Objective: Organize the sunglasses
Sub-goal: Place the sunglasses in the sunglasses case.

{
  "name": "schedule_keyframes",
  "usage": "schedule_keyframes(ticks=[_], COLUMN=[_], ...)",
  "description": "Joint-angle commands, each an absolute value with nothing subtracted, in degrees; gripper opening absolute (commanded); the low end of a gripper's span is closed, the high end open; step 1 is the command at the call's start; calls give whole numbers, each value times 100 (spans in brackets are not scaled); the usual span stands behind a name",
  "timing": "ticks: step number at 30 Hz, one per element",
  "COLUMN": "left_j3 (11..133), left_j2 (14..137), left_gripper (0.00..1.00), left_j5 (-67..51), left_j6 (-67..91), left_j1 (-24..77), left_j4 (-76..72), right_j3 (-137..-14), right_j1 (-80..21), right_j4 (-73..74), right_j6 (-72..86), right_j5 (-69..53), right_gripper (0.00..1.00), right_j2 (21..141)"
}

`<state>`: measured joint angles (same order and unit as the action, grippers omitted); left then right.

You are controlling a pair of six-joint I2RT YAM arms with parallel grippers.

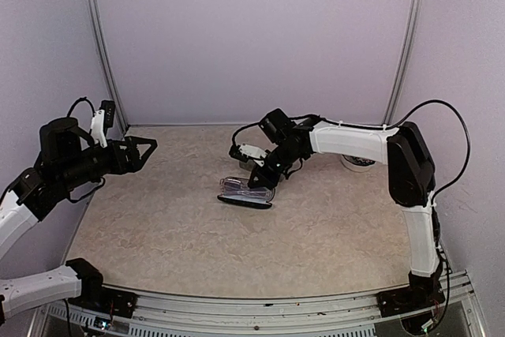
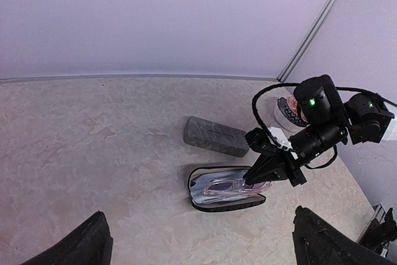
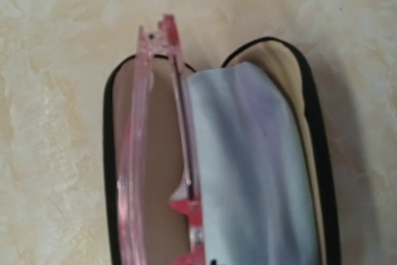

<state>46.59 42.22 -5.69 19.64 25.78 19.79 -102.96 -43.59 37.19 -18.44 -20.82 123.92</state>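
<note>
Sunglasses (image 3: 131, 153) stick out of the case (image 1: 243, 202) under our shut right end effector (image 2: 254, 179), which seems to hold them; pushing could snap them.

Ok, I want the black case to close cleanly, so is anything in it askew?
Yes. The pink sunglasses lie in the open black case, but one end sticks out past its rim, at the top of the right wrist view. A pale cloth fills the other half.

No words, numbers or signs can be read on anything in these pictures.
</note>
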Motion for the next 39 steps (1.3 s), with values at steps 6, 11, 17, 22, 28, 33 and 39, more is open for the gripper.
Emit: schedule_keyframes(ticks=[6, 11, 17, 22, 28, 33, 39], left_j3=[4561, 4540, 4544, 4535, 4535, 4535, 4535], left_j2=[4184, 4199, 4262, 4270, 4314, 4340, 4368], left_gripper=[99, 99, 99, 99, 99, 99, 99], left_j5=[-721, -739, -818, -813, -864, -886, -901], left_j6=[1925, 1937, 1951, 1936, 1951, 1951, 1944], left_j1=[2513, 2487, 2443, 2417, 2382, 2358, 2330], left_j4=[1780, 1768, 1771, 1770, 1759, 1765, 1761], right_j3=[-10582, -10532, -10504, -10553, -10643, -10652, -10661], right_j1=[-4177, -4125, -4100, -4078, -4072, -4039, -4017], right_j4=[3698, 3598, 3500, 3449, 3475, 3465, 3419], right_j6=[-1719, -1655, -1616, -1604, -1636, -1623, -1600], right_j5=[-2420, -2432, -2487, -2518, -2533, -2432, -2253], right_gripper=[0, 0, 0, 0, 0, 0, 13], right_j2=[12682, 12758, 12842, 12938, 13067, 13103, 13135])
